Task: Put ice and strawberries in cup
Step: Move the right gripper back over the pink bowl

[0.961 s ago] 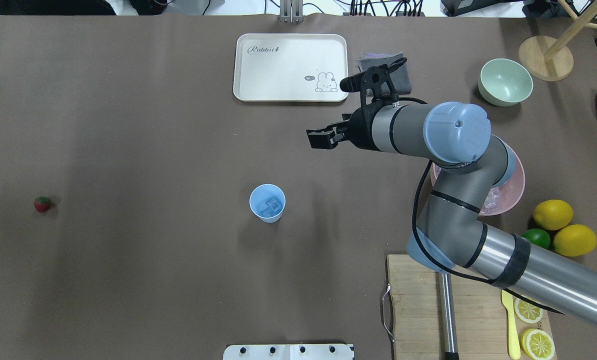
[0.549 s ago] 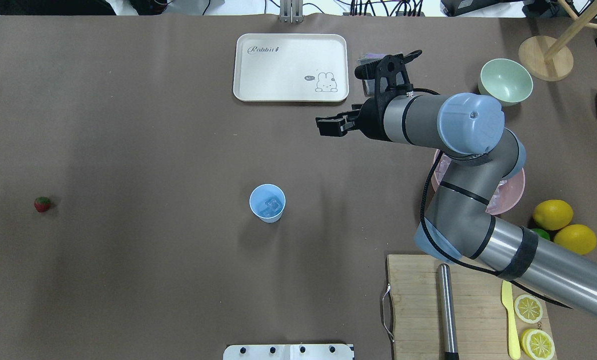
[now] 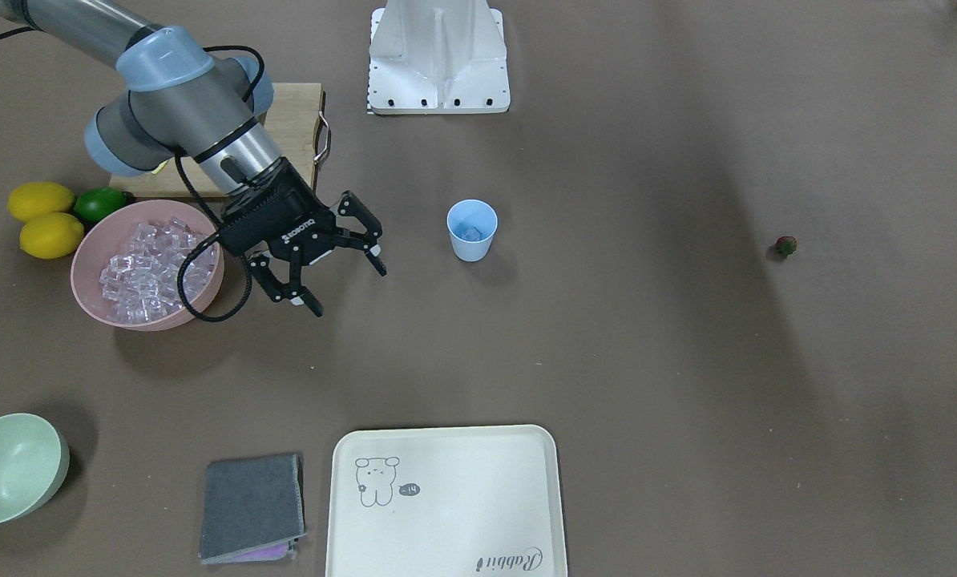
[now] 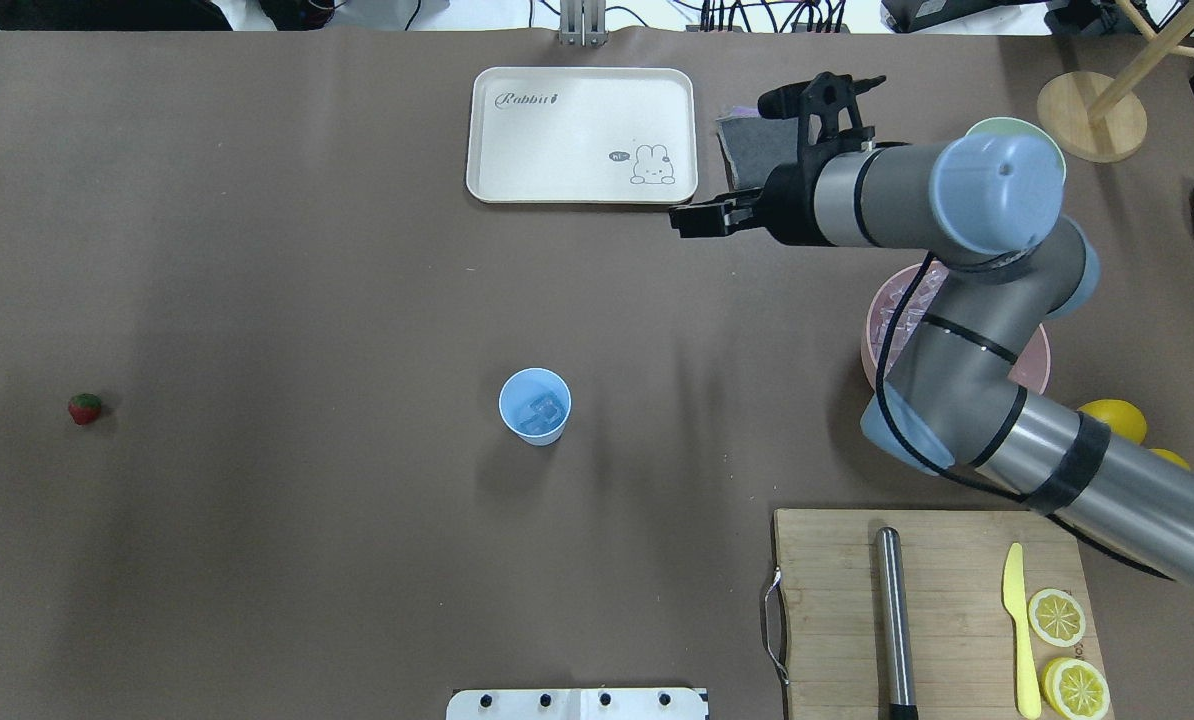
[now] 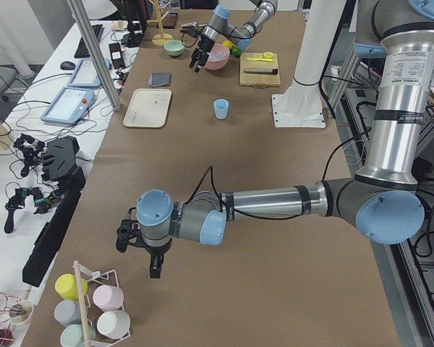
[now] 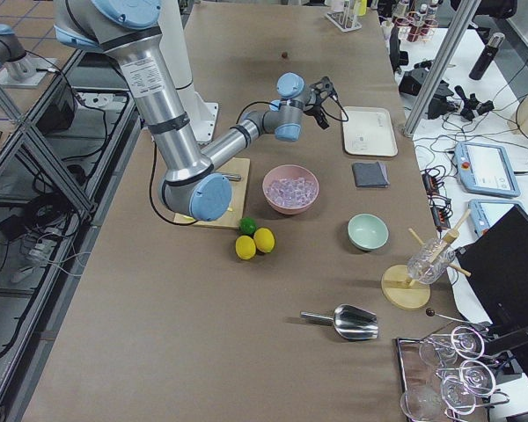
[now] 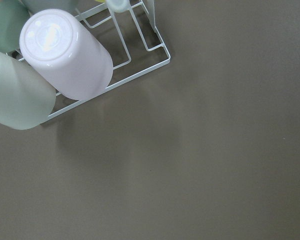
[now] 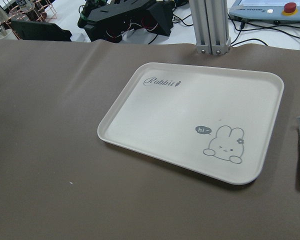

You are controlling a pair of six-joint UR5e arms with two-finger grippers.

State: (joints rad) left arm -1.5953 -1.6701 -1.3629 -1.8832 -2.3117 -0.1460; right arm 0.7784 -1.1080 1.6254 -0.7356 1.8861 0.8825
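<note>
The light blue cup (image 4: 535, 405) stands mid-table with a clear ice cube (image 4: 541, 411) inside it. More ice (image 3: 146, 268) is heaped in the pink bowl (image 3: 86, 298). A single strawberry (image 4: 84, 408) lies far off on the table's left side. My right gripper (image 3: 344, 280) hovers open and empty between the pink bowl and the cup (image 3: 471, 231), near the tray's corner in the overhead view. My left gripper (image 5: 155, 269) shows only in the exterior left view, by a mug rack, so I cannot tell whether it is open or shut.
A white rabbit tray (image 4: 582, 135) and a grey cloth (image 3: 252, 505) lie at the far side. The pale green bowl (image 3: 10, 469), two lemons (image 3: 42, 216), a lime (image 3: 98, 203) and a cutting board (image 4: 837, 610) with a knife crowd the right side. The mug rack (image 7: 115, 75) sits under the left wrist.
My right arm has swung away from the cup, toward the tray's corner and the far right. Its gripper stays open and empty. Cup and strawberry have not moved.
</note>
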